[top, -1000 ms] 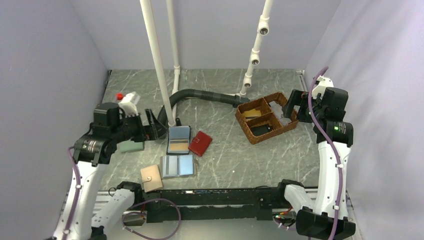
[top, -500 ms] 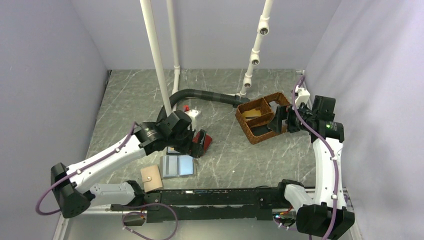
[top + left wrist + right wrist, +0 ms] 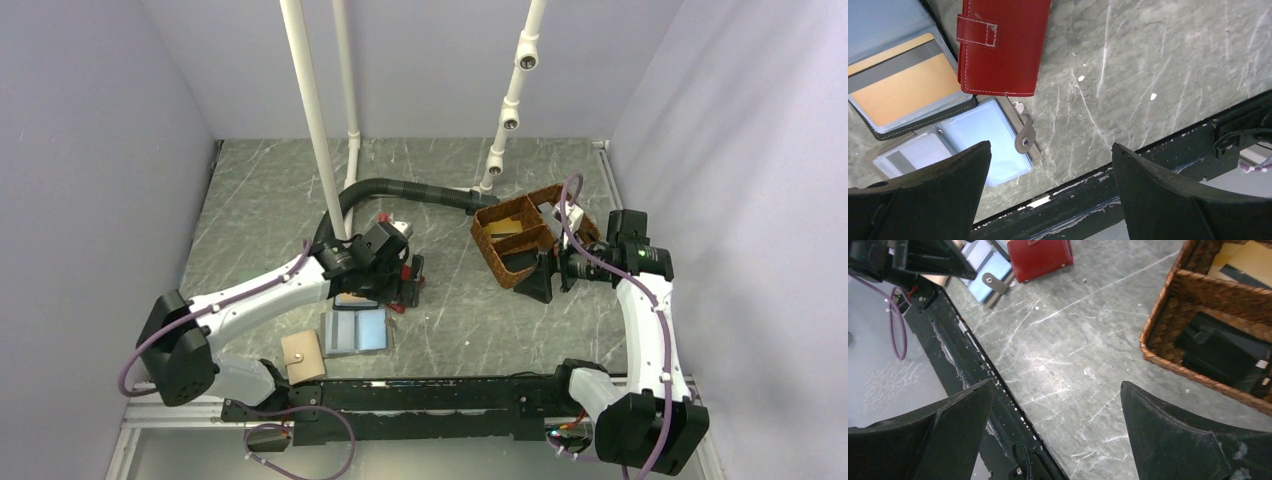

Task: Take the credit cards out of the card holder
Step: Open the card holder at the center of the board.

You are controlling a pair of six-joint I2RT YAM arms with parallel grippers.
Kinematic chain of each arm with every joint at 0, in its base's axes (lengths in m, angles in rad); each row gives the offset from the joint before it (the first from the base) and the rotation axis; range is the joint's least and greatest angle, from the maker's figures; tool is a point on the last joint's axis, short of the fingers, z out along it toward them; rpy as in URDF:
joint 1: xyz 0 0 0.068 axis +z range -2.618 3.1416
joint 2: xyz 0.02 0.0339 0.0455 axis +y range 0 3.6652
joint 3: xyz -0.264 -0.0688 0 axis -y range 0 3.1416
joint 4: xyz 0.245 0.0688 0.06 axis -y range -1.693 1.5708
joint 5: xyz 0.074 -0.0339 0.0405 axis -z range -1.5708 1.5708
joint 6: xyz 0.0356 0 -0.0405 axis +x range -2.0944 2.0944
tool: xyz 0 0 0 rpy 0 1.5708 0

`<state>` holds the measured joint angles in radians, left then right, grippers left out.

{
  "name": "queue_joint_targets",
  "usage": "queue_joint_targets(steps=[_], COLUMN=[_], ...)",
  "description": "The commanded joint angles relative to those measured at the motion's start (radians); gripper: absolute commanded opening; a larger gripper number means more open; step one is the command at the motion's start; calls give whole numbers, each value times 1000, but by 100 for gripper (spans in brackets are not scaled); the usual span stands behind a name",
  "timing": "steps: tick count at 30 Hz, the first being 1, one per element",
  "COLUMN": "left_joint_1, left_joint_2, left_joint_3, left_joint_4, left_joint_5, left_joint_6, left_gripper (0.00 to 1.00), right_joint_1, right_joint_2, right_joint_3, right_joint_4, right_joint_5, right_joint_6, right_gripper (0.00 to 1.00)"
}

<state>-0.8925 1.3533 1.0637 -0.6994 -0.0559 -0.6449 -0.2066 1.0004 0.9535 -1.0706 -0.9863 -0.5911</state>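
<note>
The red card holder (image 3: 1003,47) lies closed on the marble table, its small red tab (image 3: 977,30) fastened across the flap. It also shows in the right wrist view (image 3: 1040,257). No credit cards show; they are hidden inside it. My left gripper (image 3: 404,286) is open and empty, hovering right over the red holder and covering most of it in the top view. In the left wrist view its open jaws (image 3: 1049,147) point at the table just near of the holder. My right gripper (image 3: 541,285) is open and empty above bare table, in front of the basket; its own view (image 3: 1057,384) shows marble and the black table edge between the fingers.
A dark-framed blue wallet with a tan panel (image 3: 903,85) and an open pale blue bifold (image 3: 983,140) lie beside the red holder. A tan wallet (image 3: 302,357) lies near the front. A wicker basket (image 3: 520,235) stands at right. A black hose (image 3: 400,190) and white poles (image 3: 315,130) stand behind.
My left arm moved down and right to the red holder. My right gripper moved from over the basket down and left to the table in front of it.
</note>
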Motion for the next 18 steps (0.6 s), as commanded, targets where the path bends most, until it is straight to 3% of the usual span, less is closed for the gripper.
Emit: queue_joint_targets(steps=[1, 3, 8, 14, 18], left_joint_1=[59, 115, 227, 284, 286], left_joint_2=[41, 60, 129, 208, 236], left_joint_3=[8, -7, 14, 73, 51], left_joint_4=[50, 97, 138, 87, 86], left_joint_5=[51, 131, 201, 282, 272], left_joint_6=[-73, -78, -21, 101, 136], left_gripper=[94, 99, 99, 77, 69], right_joint_1=[4, 4, 11, 13, 13], right_joint_2=[8, 23, 61, 77, 78], right_joint_3=[-29, -21, -19, -29, -32], right_joint_4=[18, 15, 20, 43, 54], right_joint_5=[-88, -102, -146, -159, -156], right_joint_6=[-64, -83, -108, -96, -83], right_gripper=[100, 100, 100, 100, 100])
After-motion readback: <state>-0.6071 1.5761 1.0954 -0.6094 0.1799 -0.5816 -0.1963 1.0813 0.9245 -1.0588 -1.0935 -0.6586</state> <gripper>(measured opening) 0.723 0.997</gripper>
